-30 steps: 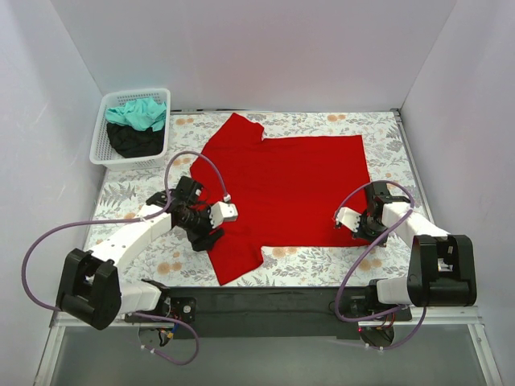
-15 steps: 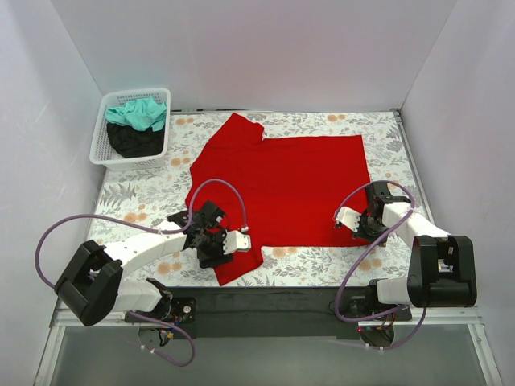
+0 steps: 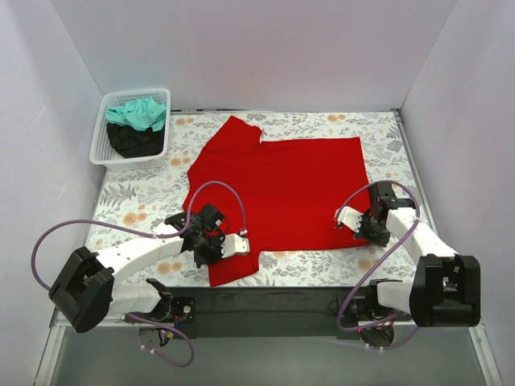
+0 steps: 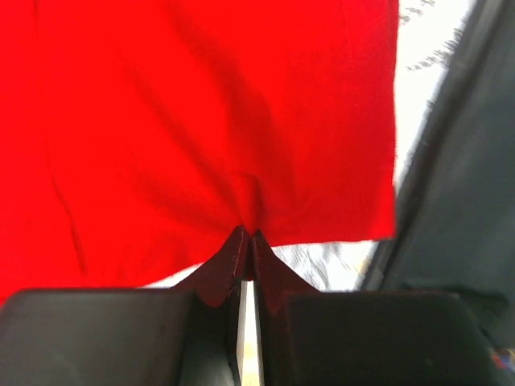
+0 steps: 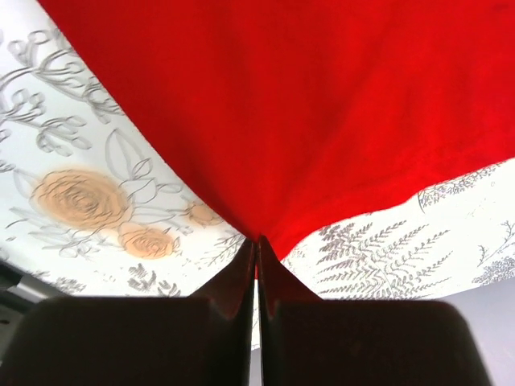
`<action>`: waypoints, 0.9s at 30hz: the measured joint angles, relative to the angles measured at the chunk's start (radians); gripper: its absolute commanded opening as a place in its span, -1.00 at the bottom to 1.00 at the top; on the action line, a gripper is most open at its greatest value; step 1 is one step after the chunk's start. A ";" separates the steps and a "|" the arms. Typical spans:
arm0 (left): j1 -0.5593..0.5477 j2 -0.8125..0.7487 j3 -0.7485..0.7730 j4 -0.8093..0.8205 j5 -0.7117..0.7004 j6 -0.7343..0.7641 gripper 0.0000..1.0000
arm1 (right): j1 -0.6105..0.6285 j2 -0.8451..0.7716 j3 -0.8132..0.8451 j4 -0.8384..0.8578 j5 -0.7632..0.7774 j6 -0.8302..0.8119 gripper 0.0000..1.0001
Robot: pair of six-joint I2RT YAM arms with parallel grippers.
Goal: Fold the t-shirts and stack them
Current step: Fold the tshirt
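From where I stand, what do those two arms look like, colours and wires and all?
Both are alike: white links between chunky black joints. The left arm and right arm each trail a thin purple cable that loops loosely alongside. The left gripper and right gripper each have two dark fingers tapering to points. Both stand on one black base bar.

Both arms reach in from the bottom of the overhead frame. The left arm (image 3: 133, 251) stretches low toward lower centre, its left gripper (image 4: 248, 238) clamped tight on an edge of the red t-shirt (image 3: 298, 185). The right arm (image 3: 412, 235) bends inward at right, its right gripper (image 5: 257, 241) likewise pinching a corner of the shirt.
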 measured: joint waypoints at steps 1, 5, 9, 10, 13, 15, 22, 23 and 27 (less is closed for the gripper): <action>0.000 -0.008 0.013 -0.034 0.001 -0.003 -1.00 | 0.000 -0.012 0.002 -0.014 -0.005 -0.001 -0.97; 0.008 -0.017 0.131 -0.127 0.002 -0.014 -1.00 | -0.007 -0.029 0.053 -0.078 -0.034 -0.003 -0.97; 0.057 0.013 0.272 -0.156 0.008 0.000 -1.00 | -0.025 0.002 0.137 -0.103 -0.058 -0.005 -0.97; 0.074 0.024 0.296 -0.156 0.011 0.007 -1.00 | -0.029 0.014 0.158 -0.104 -0.063 -0.006 -0.97; 0.137 0.076 0.348 -0.163 0.017 0.039 -1.00 | -0.034 0.050 0.212 -0.108 -0.075 -0.009 -0.97; 0.181 0.118 0.381 -0.167 0.023 0.060 -1.00 | -0.034 0.076 0.243 -0.109 -0.082 -0.011 -0.97; 0.304 0.252 0.523 -0.169 0.039 0.130 -1.00 | -0.055 0.190 0.353 -0.122 -0.095 -0.016 -0.97; 0.312 0.269 0.542 -0.167 0.041 0.137 -1.00 | -0.059 0.211 0.371 -0.124 -0.096 -0.016 -0.97; 0.336 0.341 0.599 -0.143 0.049 0.150 -1.00 | -0.066 0.295 0.441 -0.123 -0.100 -0.018 -0.97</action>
